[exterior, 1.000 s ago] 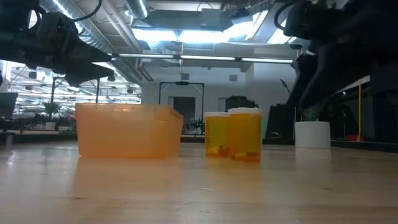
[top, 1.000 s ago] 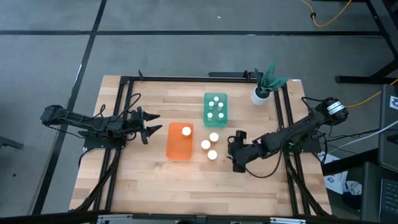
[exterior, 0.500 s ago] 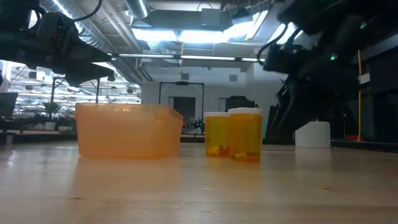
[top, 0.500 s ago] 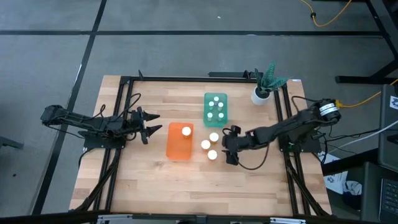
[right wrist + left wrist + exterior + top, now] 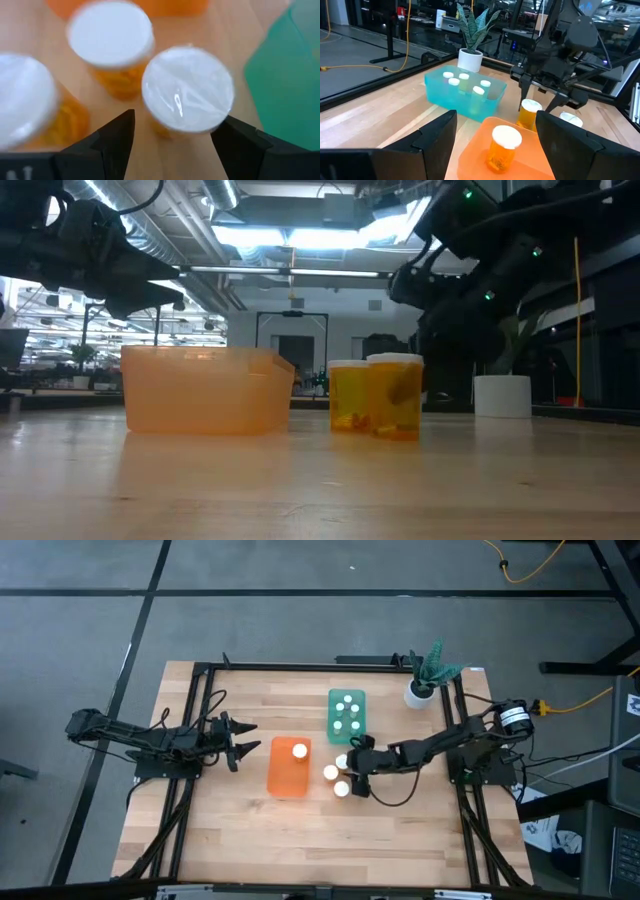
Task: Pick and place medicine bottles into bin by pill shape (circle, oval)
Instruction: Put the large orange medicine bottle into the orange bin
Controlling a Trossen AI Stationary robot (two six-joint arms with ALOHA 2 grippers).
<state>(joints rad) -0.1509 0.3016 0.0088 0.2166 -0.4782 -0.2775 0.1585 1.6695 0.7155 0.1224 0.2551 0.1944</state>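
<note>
Three loose medicine bottles with white caps and amber bodies stand on the wood table right of the orange bin [image 5: 289,766]: one far [image 5: 343,760], one left [image 5: 330,772], one near [image 5: 341,789]. A fourth bottle [image 5: 299,751] stands in the orange bin, and several stand in the teal bin [image 5: 347,714]. My right gripper [image 5: 351,764] is open above the far loose bottle. In the right wrist view its fingers stand on either side of that cap [image 5: 187,90] without touching it. My left gripper [image 5: 240,740] is open and empty, left of the orange bin.
A white plant pot [image 5: 420,690] stands at the table's far right corner. Black frame rails run along the table's left and right sides. Bare wood lies near the front edge.
My right gripper has gone toward the table's left edge and a little toward the far edge, from beside the loose bottles to above the far one. The bottles have stayed in place.
</note>
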